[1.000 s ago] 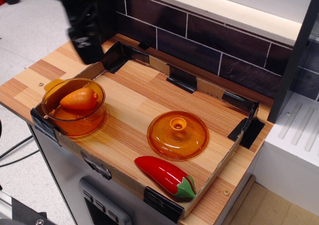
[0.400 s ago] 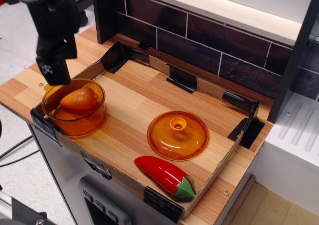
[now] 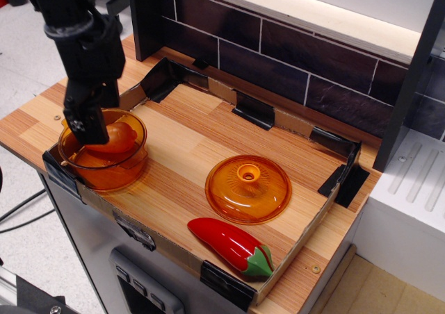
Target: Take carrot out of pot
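The orange carrot (image 3: 124, 137) lies inside the translucent amber pot (image 3: 111, 169) at the front left corner of the tray. My black gripper (image 3: 88, 128) has come down from above into the pot. Its fingers (image 3: 86, 112) cover the carrot's left half, at or touching the carrot. The near finger hides the gap between the fingers, so I cannot tell how the jaws stand. The carrot rests in the pot, not lifted.
A domed orange lid (image 3: 248, 189) with a knob sits in the middle of the wooden tray (image 3: 188, 140). A red pepper (image 3: 229, 245) with a green stem lies at the tray's front edge. Low cardboard walls ring the tray, with a dark tiled wall behind.
The gripper has moved left and down from above the tray's back left corner into the pot, onto the carrot. The carrot, lid and pepper have not moved.
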